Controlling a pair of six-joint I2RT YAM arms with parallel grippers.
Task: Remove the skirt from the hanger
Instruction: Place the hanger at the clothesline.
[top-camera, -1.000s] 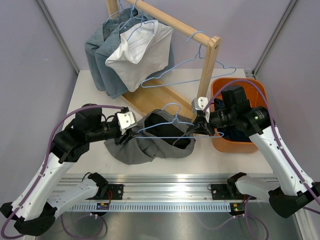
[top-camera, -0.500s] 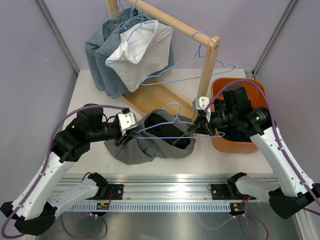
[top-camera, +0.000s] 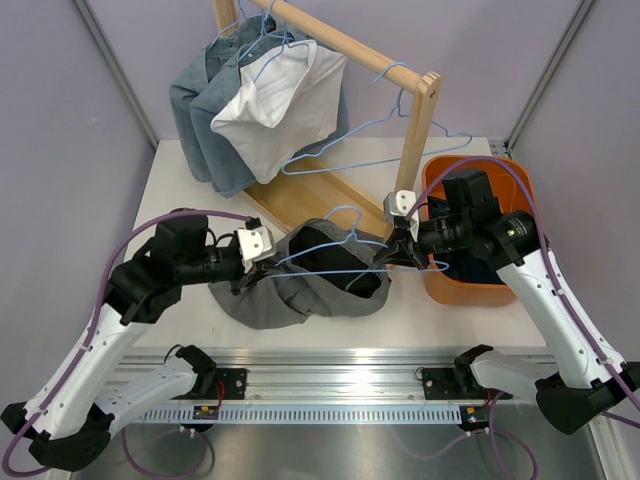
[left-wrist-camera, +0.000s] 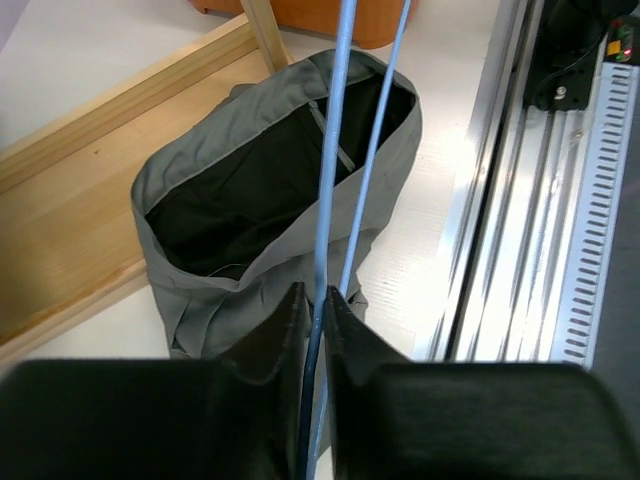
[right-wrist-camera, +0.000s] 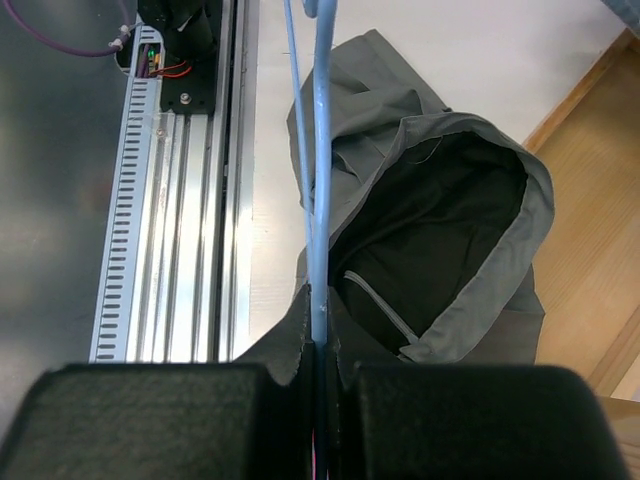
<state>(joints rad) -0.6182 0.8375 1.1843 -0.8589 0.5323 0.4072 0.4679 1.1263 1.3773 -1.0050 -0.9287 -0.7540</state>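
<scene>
Top view, lower centre: the grey skirt (top-camera: 300, 290) is slumped on the white table (top-camera: 170, 180) just in front of the wooden rack (top-camera: 420, 120) base, waist gaping open w/ dark lining showing. The blue wire hanger (top-camera: 330, 268) runs across that opening, hook pointing toward the rack. Can't tell if the fabric is hooked on the wire anywhere or just lying under it.

Left gripper (top-camera: 248, 275) is at the left end of the hanger. In its wrist cam the fingers (left-wrist-camera: 280, 330) are pinched together on the blue wire, barely a gap. Right gripper (right-wrist-camera: 318, 335) is the same deal at the other end – clamped tight on the wire, skirt below and to the right in that view.

The orange bin (top-camera: 440, 180) sits right of centre behind the right arm, w/ something dark inside. Upper left of the frame: a white garment (top-camera: 270, 115) and blue-grey ones (top-camera: 200, 100) hang on the rack, plus spare blue hangers.

As for writing – the small board by the slotted rail (right-wrist-camera: 170, 200) has lit LEDs, but any print is too small to read.
</scene>
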